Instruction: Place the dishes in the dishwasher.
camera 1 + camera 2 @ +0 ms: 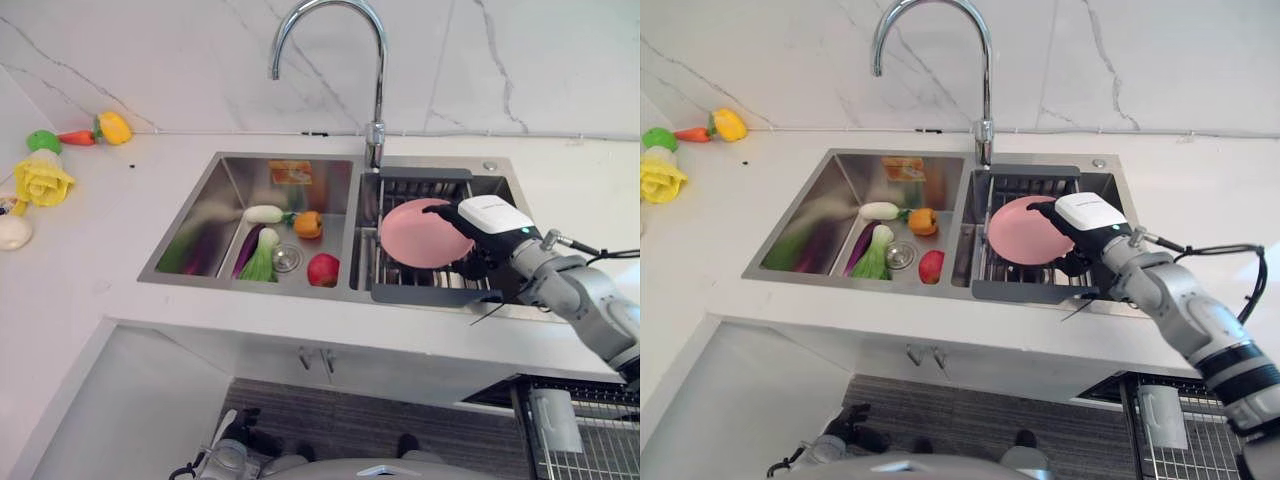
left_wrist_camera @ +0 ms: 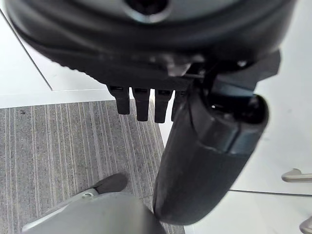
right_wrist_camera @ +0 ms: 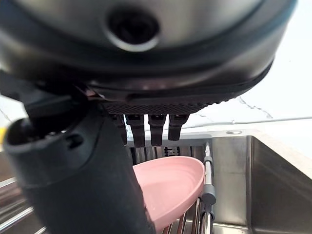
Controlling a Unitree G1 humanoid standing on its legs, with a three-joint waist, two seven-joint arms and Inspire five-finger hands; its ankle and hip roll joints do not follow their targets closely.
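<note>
Double steel sink (image 1: 200, 215) set in a white counter (image 1: 110, 250), tall curved tap (image 1: 375, 60) at the back between the two basins. Right basin holds a dark wire drying rack (image 1: 420, 292); a pink plate (image 1: 420, 235) sits in it, lying nearly flat across the rack bars. Right hand (image 1: 490, 225), white cover on its back, is at the plate's right edge, thumb reaching over the rim; in the right wrist view the thumb (image 3: 83, 180) lies along the near side of the plate (image 3: 170, 187) with the fingers (image 3: 156, 129) pointing down behind its far rim, but the hand is wide open, not pinched on the plate, though the contact of the fingers is partly hidden. Left basin holds play food: a white and green radish-like piece (image 1: 263, 213), an orange pepper (image 1: 308, 224), a red apple-like fruit (image 1: 322, 270), a green leafy bunch (image 1: 262, 262) and a purple eggplant (image 1: 245, 250) by the drain (image 1: 286, 257). More play food on the counter at far left: a yellow ruffled piece (image 1: 42, 182), a carrot (image 1: 78, 137), a yellow pepper (image 1: 115, 127). Wire dishwasher basket (image 1: 585, 440) at lower right, below counter level. Left hand (image 2: 204, 161) hangs low over grey striped floor (image 2: 63, 146), fingers straight and relaxed, holding nothing.
</note>
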